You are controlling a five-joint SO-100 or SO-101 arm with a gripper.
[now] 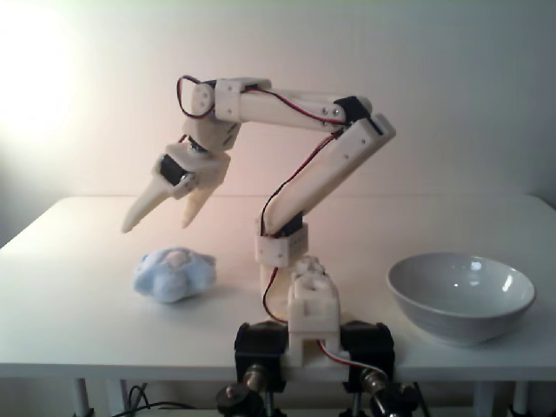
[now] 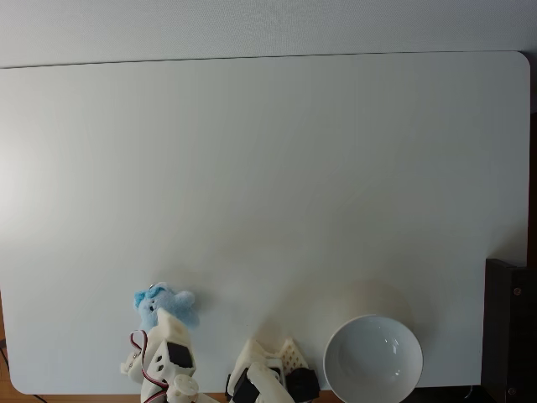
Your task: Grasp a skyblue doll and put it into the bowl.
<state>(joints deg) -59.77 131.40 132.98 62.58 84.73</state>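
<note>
One gap matters: the doll (image 1: 175, 274) is seen on the table (image 1: 78, 313), left of the arm's base, directly below the gripper (image 1: 159, 222), whose fingers are parted and empty. The bowl (image 1: 460, 297) is set right of the base.

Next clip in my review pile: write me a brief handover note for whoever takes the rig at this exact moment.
Pincer: open, holding nothing, hanging in the air above the skyblue doll, fingers pointing down and to the left in the front fixed view.
Doll: lying on the white table, left of the arm's base in both fixed views, not yet gripped.
Bowl: upright on the table, right of the base, nothing inside it.
Done: arm brought over the doll.
Left: lower, close on the doll, lift, carry it across the base to the bowl, release.
</note>
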